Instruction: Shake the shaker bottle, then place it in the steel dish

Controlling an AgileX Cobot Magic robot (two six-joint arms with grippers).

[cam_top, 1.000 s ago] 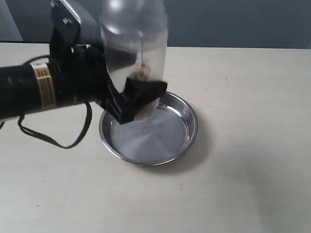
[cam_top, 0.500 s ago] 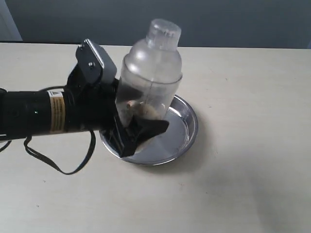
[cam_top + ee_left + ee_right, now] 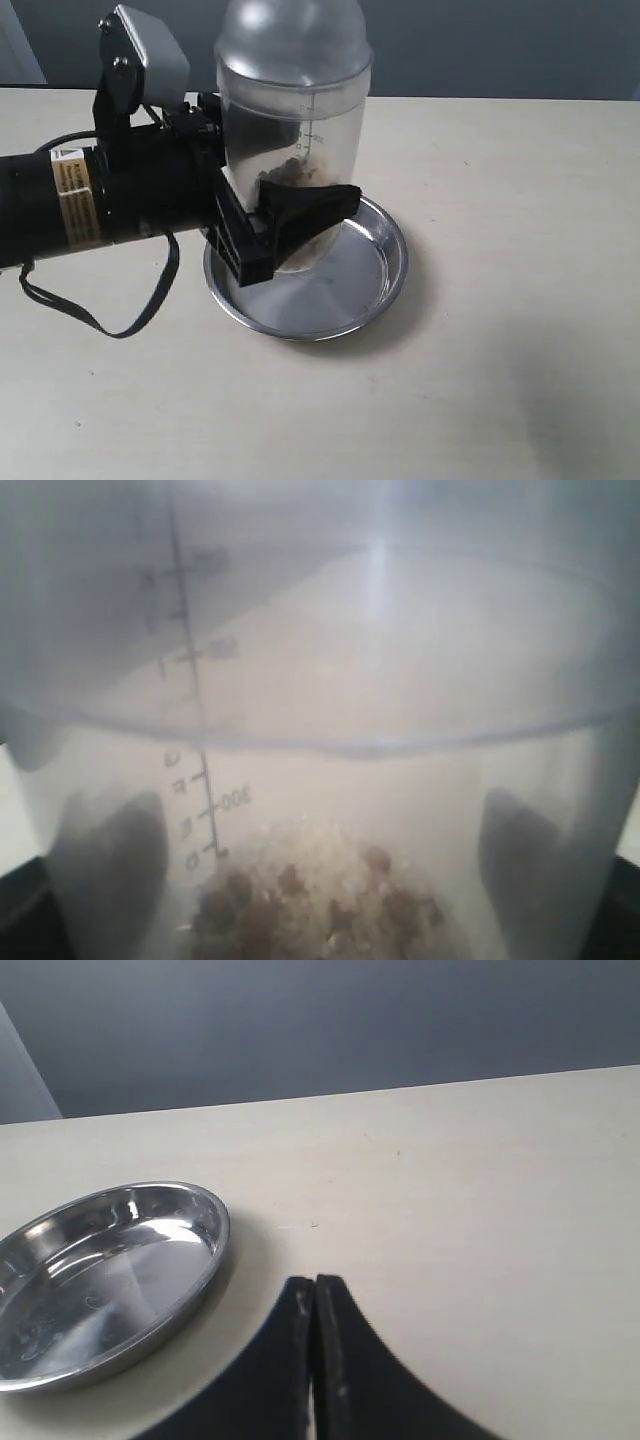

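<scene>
In the exterior view the left arm reaches in from the left, its black forearm lying nearly level over the pale table (image 3: 500, 380). A grey camera housing (image 3: 150, 45) sits on top of the wrist and a loose black cable (image 3: 100, 320) trails below it. A yellow label (image 3: 75, 200) wraps the forearm, but its print is too small to read. The left gripper (image 3: 290, 205) stands wide and is clamped on the lower body of the shaker bottle (image 3: 295, 110), one finger across the front and the other behind. The bottle is upright with its long axis vertical and its dome up, and the top is cut off by the frame edge. It hangs over the left part of the steel dish (image 3: 385, 260); whether its base touches the pan cannot be told. In the left wrist view the frosted wall fills the frame. The printed scale runs along the bottle's length and the figure "300" (image 3: 235, 798) can be read. Brownish granules (image 3: 300, 900) lie at the base, and the dark fingers (image 3: 110, 870) show through the plastic on either side. In the right wrist view the right gripper (image 3: 313, 1295) is held well above the table with its fingers pressed together and nothing between them. It is near the dish but apart from it.
</scene>
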